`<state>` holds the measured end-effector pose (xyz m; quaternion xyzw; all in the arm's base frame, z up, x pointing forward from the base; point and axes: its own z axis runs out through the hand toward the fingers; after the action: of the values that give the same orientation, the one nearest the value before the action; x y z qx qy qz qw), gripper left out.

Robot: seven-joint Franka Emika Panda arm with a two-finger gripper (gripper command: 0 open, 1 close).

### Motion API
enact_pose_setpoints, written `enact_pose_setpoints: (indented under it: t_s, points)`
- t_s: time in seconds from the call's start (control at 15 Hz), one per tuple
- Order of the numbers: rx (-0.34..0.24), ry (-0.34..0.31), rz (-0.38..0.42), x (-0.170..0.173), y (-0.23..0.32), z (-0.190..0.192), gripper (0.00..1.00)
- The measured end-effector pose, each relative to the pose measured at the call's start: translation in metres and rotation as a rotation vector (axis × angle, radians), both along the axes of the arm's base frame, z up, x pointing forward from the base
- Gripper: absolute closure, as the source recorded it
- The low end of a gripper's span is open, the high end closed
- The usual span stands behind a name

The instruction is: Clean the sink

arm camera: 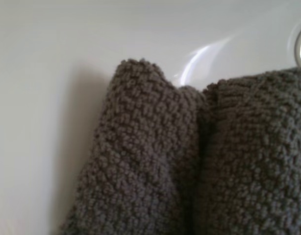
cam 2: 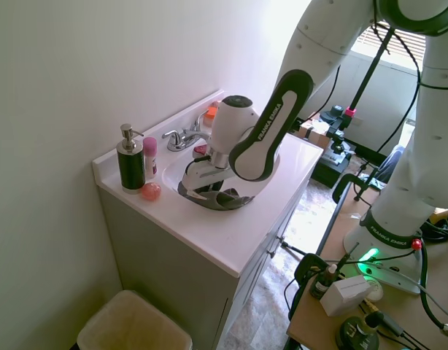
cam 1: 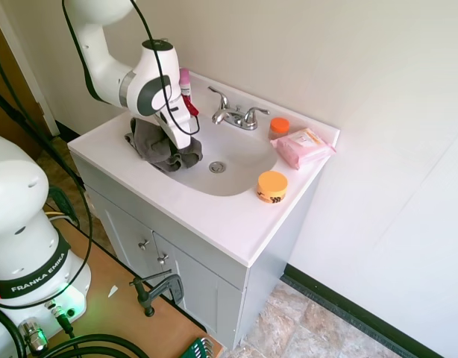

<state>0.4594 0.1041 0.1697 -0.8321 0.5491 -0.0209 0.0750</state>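
White vanity surface (cam 1: 214, 224) carried the glossy sink (cam 1: 236, 175), probably slippery, where a soft grey cloth (cam 1: 158, 149) lay bunched under the gripper (cam 1: 177, 145), fingers' state unclear.

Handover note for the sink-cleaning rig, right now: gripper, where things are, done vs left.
Gripper: down on the grey cloth; fingers hidden by the wrist and cloth, so open or shut cannot be told.
Cloth: bunched on the basin slope of the sink, on the side away from the orange jar, short of the drain. The wrist view shows cloth on white basin.
Around: faucet behind the basin, pink wipes pack and soap dispenser on the vanity top.
Done: cloth is in the basin.
Left: the basin side toward the orange jar looks uncovered by the cloth; how much is already wiped cannot be told.
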Motion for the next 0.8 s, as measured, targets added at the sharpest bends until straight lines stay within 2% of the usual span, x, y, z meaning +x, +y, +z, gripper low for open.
enact_pose_setpoints:
  t_s: [0.33,0.73,0.8]
  points:
    - [0.042,-0.016,0.042,-0.014,0.017,0.043,1.0]
    - [0.026,-0.032,0.179,-0.065,0.047,0.095,1.0]
    - [0.023,-0.026,0.204,-0.075,0.054,0.101,0.0]
